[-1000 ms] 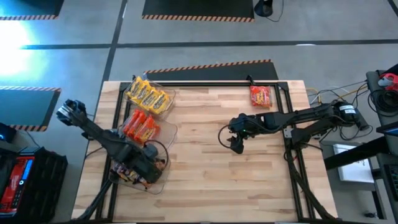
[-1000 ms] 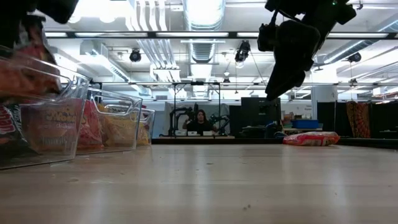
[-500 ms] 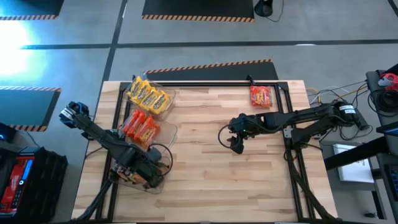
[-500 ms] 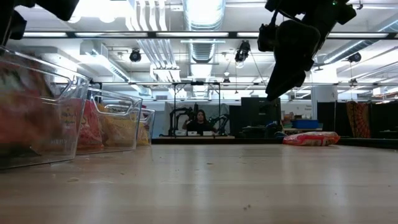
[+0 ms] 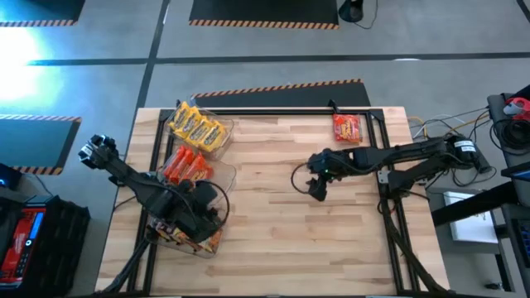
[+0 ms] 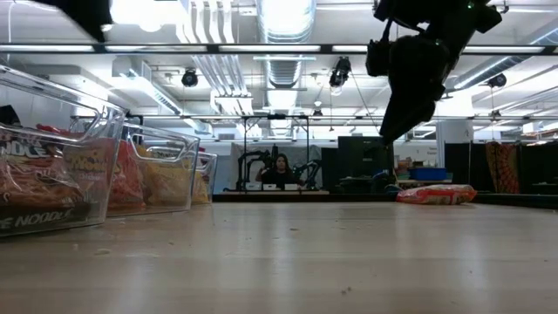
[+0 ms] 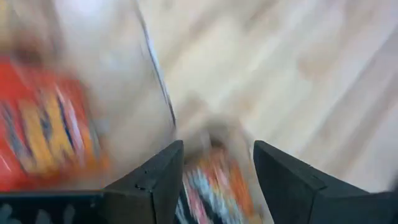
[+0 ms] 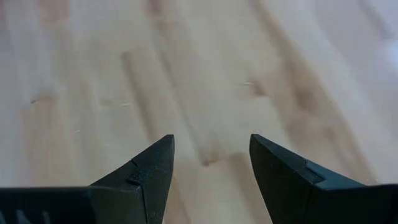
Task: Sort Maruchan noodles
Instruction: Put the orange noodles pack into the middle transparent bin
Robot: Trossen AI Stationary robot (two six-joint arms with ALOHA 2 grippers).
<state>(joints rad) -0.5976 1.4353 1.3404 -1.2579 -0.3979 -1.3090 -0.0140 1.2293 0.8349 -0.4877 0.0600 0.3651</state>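
Bright ceiling lights [image 6: 283, 17] glare in the low view; the table [image 5: 273, 207] is evenly lit; the left wrist view is very blurry.

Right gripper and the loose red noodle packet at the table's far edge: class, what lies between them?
Only bare wooden table, seen in the high view, separates the right gripper from the red noodle packet.

Grey floor [image 5: 265, 37], hazard-striped mats [image 5: 263, 12]; ceiling ducts [image 6: 283, 22], striplights.

Three clear bins [image 5: 217, 174] line the wooden table's [image 5: 273, 223] left side.
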